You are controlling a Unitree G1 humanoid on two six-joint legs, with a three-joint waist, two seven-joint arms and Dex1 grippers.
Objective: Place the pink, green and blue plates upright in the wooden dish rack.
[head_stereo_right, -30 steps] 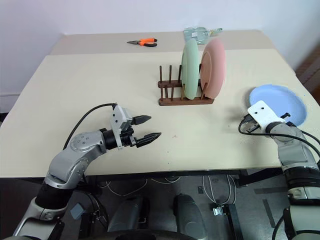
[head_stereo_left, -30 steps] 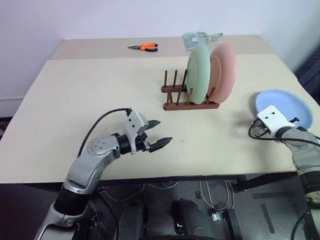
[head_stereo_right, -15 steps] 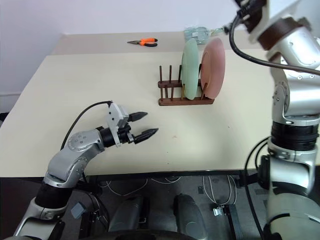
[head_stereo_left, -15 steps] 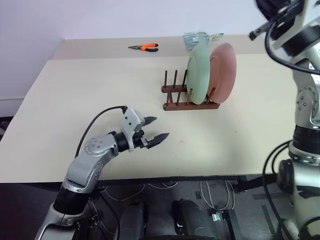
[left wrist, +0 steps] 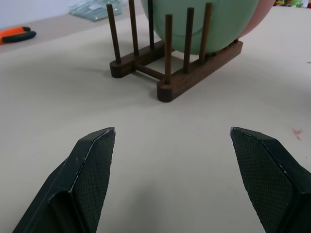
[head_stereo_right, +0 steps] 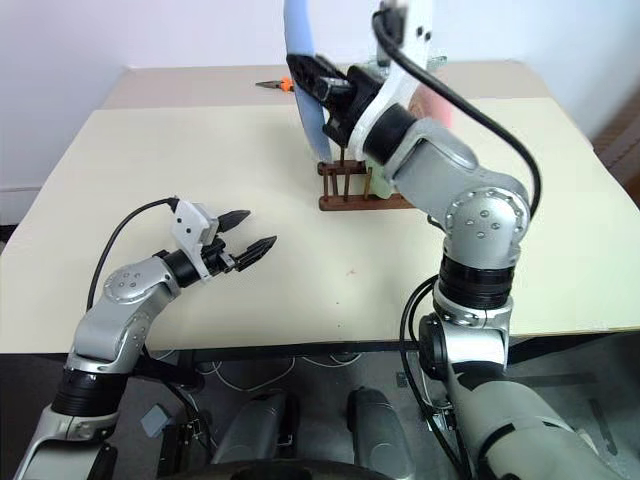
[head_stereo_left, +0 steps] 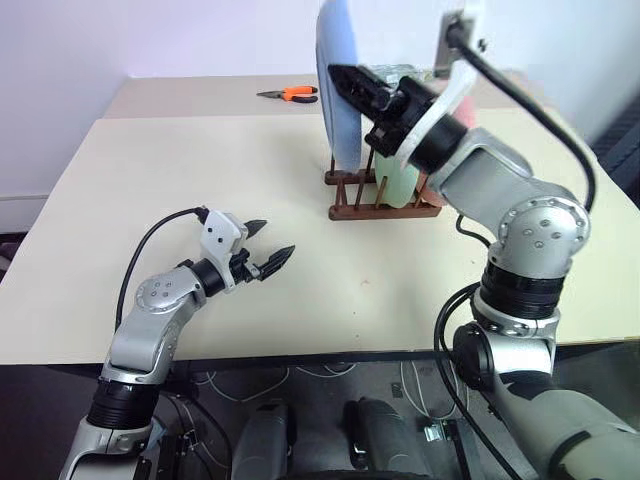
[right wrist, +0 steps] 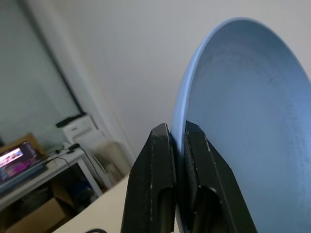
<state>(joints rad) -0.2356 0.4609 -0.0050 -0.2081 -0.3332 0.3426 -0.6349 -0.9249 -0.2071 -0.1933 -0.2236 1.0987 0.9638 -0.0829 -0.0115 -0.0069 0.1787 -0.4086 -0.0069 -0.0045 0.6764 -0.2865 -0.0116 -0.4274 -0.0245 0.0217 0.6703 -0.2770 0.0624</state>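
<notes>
Right gripper (head_stereo_left: 352,84), clenched on the round light-blue plate (head_stereo_left: 335,75), has swung it from tabletop to upright above the dark wooden dish rack (head_stereo_left: 380,190).
Left wrist: left gripper (left wrist: 172,167) released, facing the rack holding the mint-green plate (left wrist: 204,24); slotting remains.

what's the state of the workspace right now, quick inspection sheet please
surface: beige table, a second table butted against its far edge
job's things: green plate and pink plate stand upright in the wooden dish rack; blue plate held upright in the air above the rack's free pegs
clutter: orange-handled pliers and a clear packet on the far table
grippers: right gripper shut on the blue plate's rim; left gripper open, holding nothing, above the table short of the rack
cables: black cable looping over the left arm, another along the right arm
surroundings: white wall behind; shelving and a lit screen seen in the right wrist view
</notes>
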